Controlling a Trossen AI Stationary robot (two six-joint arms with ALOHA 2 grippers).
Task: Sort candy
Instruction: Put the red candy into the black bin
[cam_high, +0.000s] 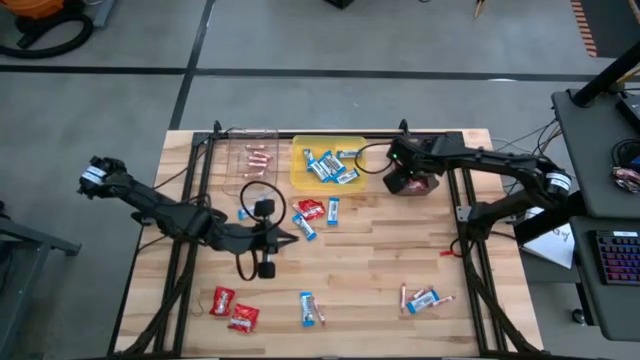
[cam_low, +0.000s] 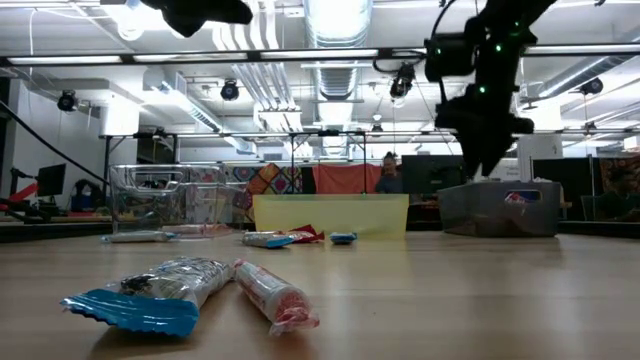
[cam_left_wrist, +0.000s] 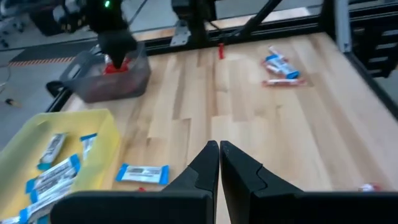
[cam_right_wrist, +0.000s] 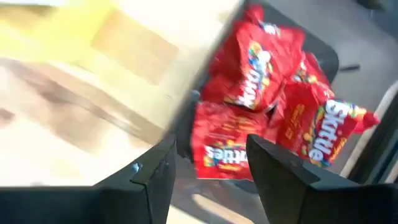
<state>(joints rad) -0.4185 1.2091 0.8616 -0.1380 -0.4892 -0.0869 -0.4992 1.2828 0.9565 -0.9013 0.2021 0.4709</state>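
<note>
Right hand (cam_high: 412, 183) hangs over the dark tray (cam_high: 432, 186), fingers apart and empty, red packets (cam_right_wrist: 261, 118) lying in the tray below. It should lift straight clear before heading for the loose candy (cam_high: 310, 217) mid-counter. Left hand (cam_left_wrist: 219, 163) waits there, fingers together.

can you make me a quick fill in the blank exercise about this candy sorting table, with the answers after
1. The blue-and-white bars already sorted lie in the ____ tray.
2. The right gripper hangs over the dark tray, which holds ____ packets.
3. The left gripper has its fingers ____.
4. The thin pinkish sticks lie in the ____ tray.

Missing words: yellow; red; shut; clear
</note>
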